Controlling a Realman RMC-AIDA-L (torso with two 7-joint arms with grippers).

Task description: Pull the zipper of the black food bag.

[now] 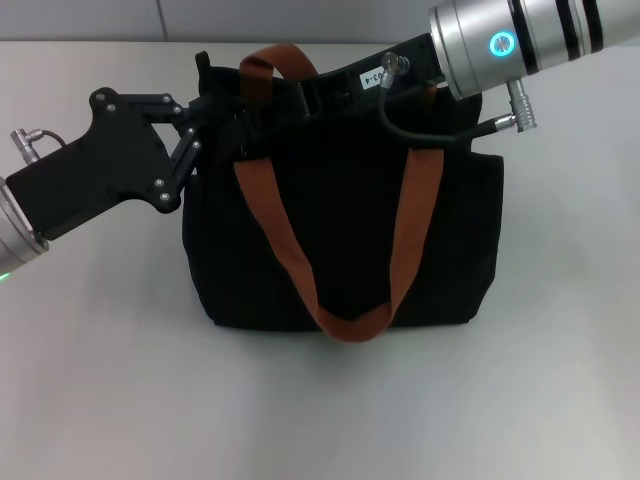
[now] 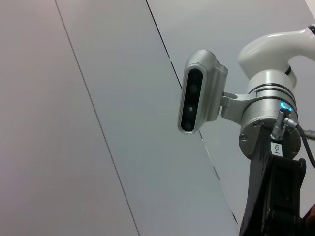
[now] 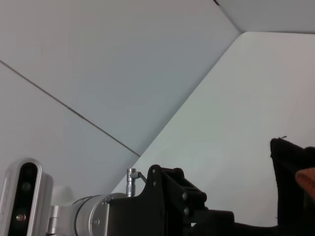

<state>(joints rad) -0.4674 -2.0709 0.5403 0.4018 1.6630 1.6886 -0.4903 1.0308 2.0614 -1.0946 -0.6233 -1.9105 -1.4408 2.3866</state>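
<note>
Right arm's silver wrist looms closest, its right gripper [image 1: 318, 95] stretched across the top of the bag [image 1: 345, 250], which sits mid-table [image 1: 100, 400], orange straps [image 1: 400, 260] draped down the front. Left gripper [image 1: 215, 125] is in at the bag's upper left corner. Finger state on either? Left nearly shut, right can't tell, and the zipper itself is hidden. Looks like brace-and-grasp; next, a firm pinch and a straight pull along the zip. One label [image 1: 375, 78], partly readable: "03-4".
</note>
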